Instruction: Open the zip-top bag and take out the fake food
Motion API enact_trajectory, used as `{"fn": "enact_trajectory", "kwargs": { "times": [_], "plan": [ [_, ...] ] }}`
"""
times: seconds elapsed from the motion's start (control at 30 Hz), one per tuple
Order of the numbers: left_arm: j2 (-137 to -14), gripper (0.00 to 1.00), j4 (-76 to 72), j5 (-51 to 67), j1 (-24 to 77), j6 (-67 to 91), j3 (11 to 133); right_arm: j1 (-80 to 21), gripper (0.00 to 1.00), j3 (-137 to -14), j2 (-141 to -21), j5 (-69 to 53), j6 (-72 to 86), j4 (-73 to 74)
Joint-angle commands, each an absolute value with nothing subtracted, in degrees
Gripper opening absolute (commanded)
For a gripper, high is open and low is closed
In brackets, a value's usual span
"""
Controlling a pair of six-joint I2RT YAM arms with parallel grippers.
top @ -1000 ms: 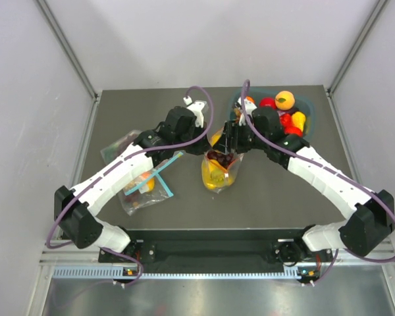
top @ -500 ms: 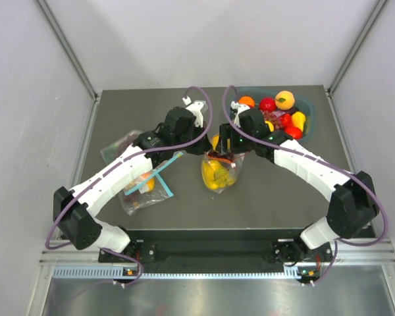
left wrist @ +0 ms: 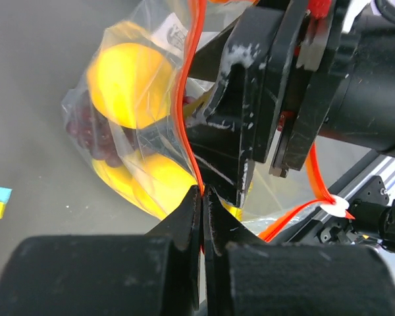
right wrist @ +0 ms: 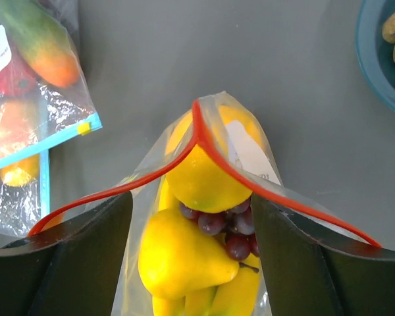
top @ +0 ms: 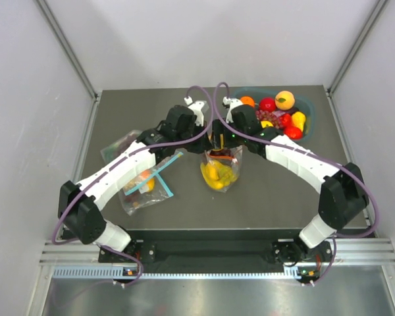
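— Where is the zip-top bag sitting?
— Mid-surface, mouth up, between my arms. My left pincer is clamping one side of the red zip strip. My right pincer is standing apart, seemingly spreading the mouth from inside.
— And the fake food?
— It is all lying inside: lemon on top, grapes under it, banana lowest.
— What matters now?
— I'm judging that the left pinch must be holding firm while the right is widening slowly. The lemon looks easiest to take first.
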State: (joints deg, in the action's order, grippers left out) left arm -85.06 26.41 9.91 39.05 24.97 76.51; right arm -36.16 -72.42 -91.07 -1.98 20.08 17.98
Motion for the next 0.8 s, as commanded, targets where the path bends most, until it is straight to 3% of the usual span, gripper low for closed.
{"fn": "enact_trajectory", "kwargs": {
  "times": [0.0,0.17,0.33,0.57,0.67,0.77],
  "plan": [
    [-85.7,0.00,23.4,13.1,38.6,23.7,78.1,-38.3,0.73,-76.0,-92.7,-3.3,19.5,15.5],
    [-85.4,0.00,23.3,14.3,37.6,23.0,78.3,-38.9,0.75,-75.8,-95.4,-4.4,18.0,14.3],
    [-85.7,0.00,23.8,15.5,36.4,22.7,78.3,-39.2,0.87,-76.1,-97.7,-3.4,17.1,10.0],
    [-85.9,0.00,24.2,17.0,35.4,22.0,78.0,-39.6,0.88,-79.0,-102.6,-3.5,14.2,8.3],
    [-86.0,0.00,24.3,17.5,34.8,21.8,78.1,-39.6,0.86,-80.9,-104.8,-4.8,13.9,9.8],
    [-85.9,0.00,24.3,17.5,34.3,21.7,78.1,-39.7,0.69,-80.2,-105.4,-5.3,13.9,10.2]
  ]
}}
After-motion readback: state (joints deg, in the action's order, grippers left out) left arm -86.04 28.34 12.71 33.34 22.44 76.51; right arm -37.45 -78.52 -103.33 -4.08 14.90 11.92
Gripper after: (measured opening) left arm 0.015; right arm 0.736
